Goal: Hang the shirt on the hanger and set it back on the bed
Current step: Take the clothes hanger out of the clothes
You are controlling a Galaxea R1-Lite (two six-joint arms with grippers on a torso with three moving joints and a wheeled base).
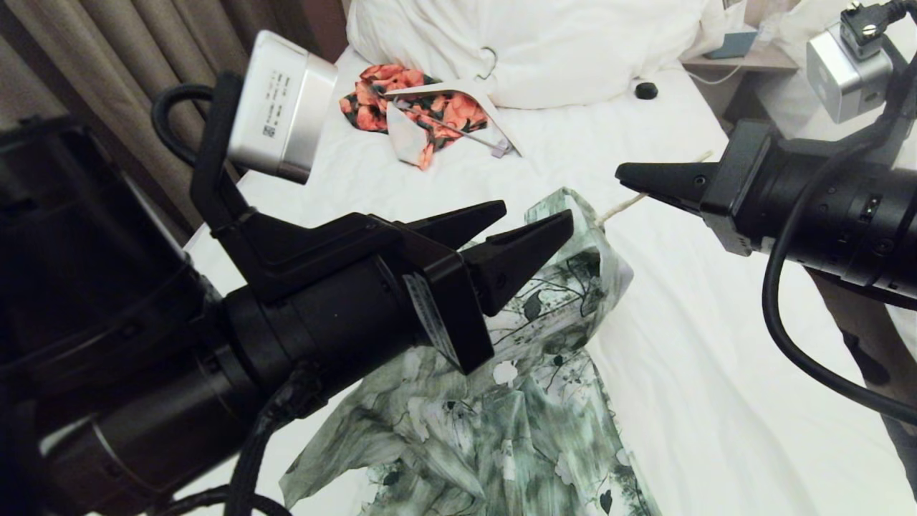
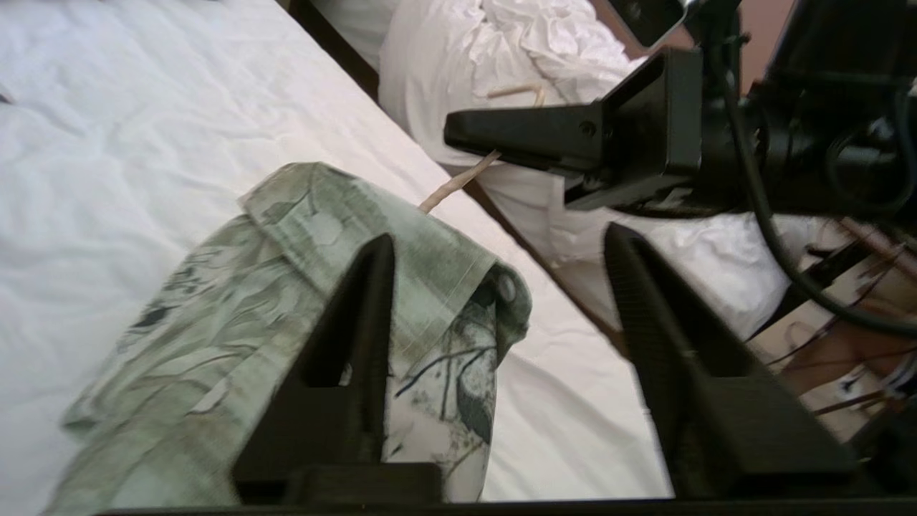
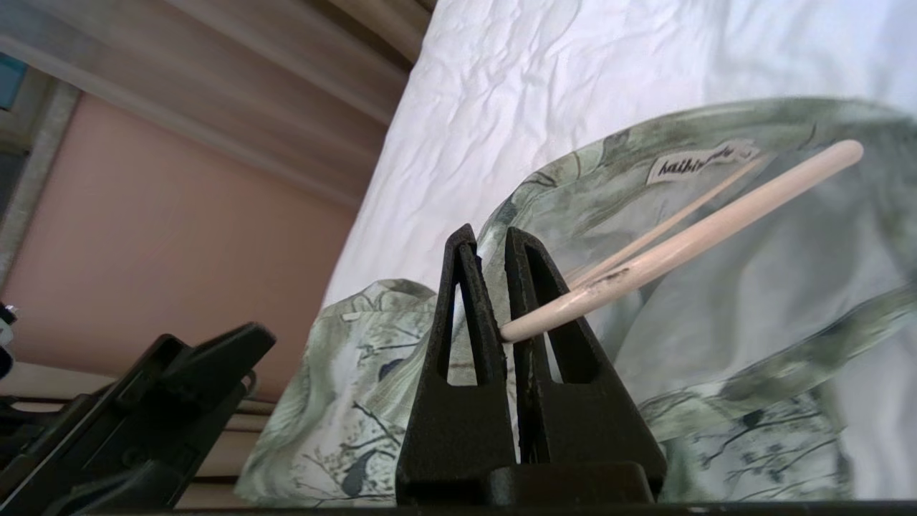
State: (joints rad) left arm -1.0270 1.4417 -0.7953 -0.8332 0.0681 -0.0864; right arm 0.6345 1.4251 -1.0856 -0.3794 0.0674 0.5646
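White sheet fills most of what we see: the bed [image 1: 716, 344] stretches up to its pillow heap [image 1: 530, 50], and the pale green printed shirt [image 1: 501, 416] trails down across it toward us. We judge the hanging well under way but not finished.

We see the shirt's collar end lifted clear of the sheet, peaked like a tent near the middle of the head view. In the right wrist view we look inside the neck opening, white collar label [image 3: 698, 161] showing, and the cream hanger [image 3: 680, 244] runs into that opening. So we reckon the hanger is at least partly inside the shirt; whether both shoulders are seated on it we cannot tell.

Our left gripper [image 1: 534, 233] sits right at the collar with its jaws parted; one finger lies against the cloth in the left wrist view, yet nothing is pinched between them, so we call it released. Our right gripper [image 1: 634, 175] is clenched on the hanger's end, the thin cream rod poking out from its tips toward the collar.

What is left, as we read it: settle the shirt squarely on the hanger, then lay the pair down on the bed. Further up lie an orange floral garment [image 1: 401, 107] and a flat white hanger [image 1: 466, 107], not ours.
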